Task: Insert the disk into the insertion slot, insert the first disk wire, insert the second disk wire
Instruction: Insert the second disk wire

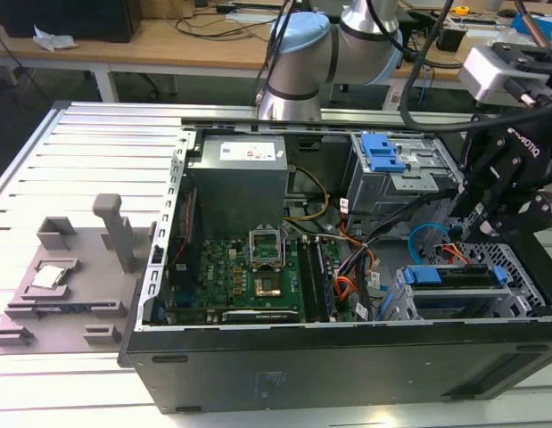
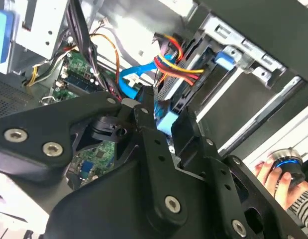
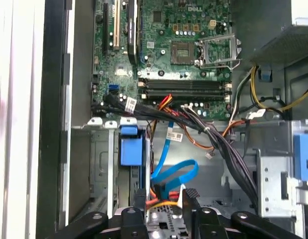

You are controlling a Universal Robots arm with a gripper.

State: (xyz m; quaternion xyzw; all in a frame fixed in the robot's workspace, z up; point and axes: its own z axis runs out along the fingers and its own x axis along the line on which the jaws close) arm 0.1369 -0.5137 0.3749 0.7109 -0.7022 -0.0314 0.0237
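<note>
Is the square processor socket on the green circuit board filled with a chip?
No. In the first wrist view the socket on the green board sits empty inside its metal frame.

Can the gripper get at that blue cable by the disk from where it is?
Probably yes: the gripper sits right at the blue cable beside the disk, nothing visibly between them.

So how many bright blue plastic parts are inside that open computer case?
2: a blue plastic lever on the far grey metal cage, and a blue plastic carrier framing the disk at the exterior view's lower right. Cables may hide more.
</note>
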